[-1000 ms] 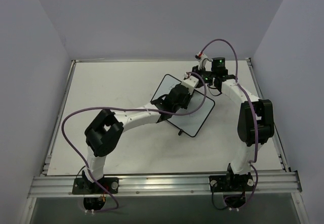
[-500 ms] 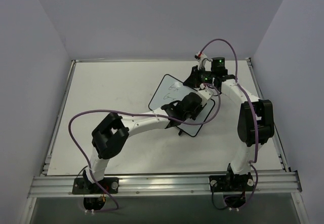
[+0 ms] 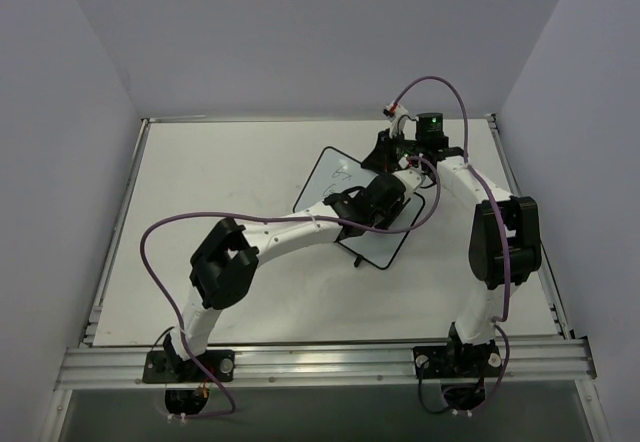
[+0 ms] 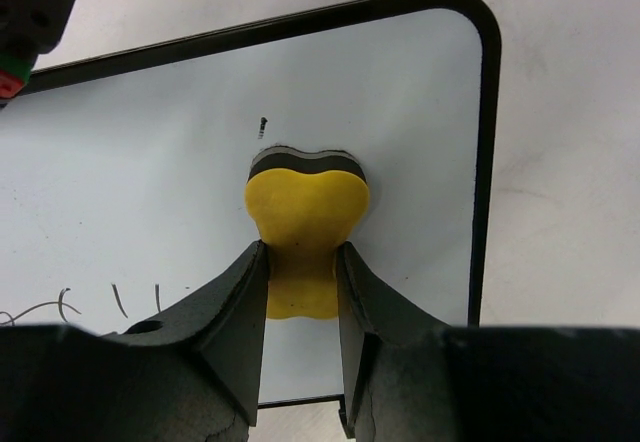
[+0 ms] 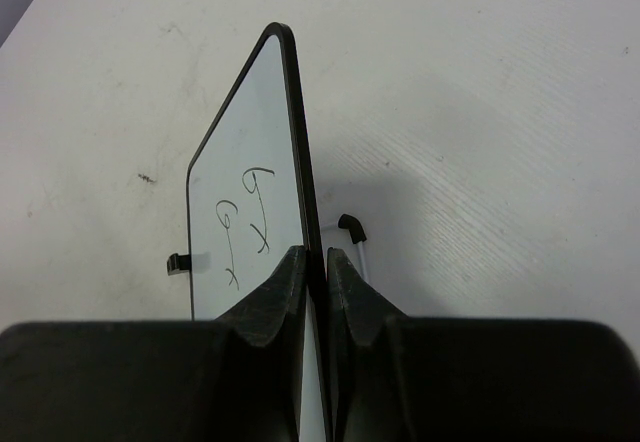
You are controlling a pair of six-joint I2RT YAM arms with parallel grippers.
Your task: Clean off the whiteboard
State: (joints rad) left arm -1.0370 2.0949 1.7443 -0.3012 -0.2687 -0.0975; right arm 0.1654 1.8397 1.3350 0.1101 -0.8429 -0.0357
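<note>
The whiteboard (image 3: 335, 177) lies tilted at mid-table, black-rimmed, with dark handwriting on its far-left part. My left gripper (image 3: 385, 197) hangs over its right part, shut on the yellow eraser (image 4: 305, 217). The eraser's dark pad is pressed on the white surface (image 4: 150, 192) near a rounded corner. Faint strokes (image 4: 60, 307) remain at the lower left of the left wrist view. My right gripper (image 3: 393, 152) is shut on the board's rim at its far edge. In the right wrist view (image 5: 316, 262) the fingers pinch the rim, with handwritten marks (image 5: 245, 212) beyond.
The board's two small black feet (image 5: 180, 264) (image 5: 350, 227) rest on the white tabletop (image 3: 220, 182). The left arm crosses over the board's near side. Raised table edges run along the left (image 3: 120, 222) and right (image 3: 520, 192). Grey walls surround the table.
My left gripper has slid the eraser rightward across the board, uncovering the handwriting on its left part. The right gripper has stayed clamped on the rim.
</note>
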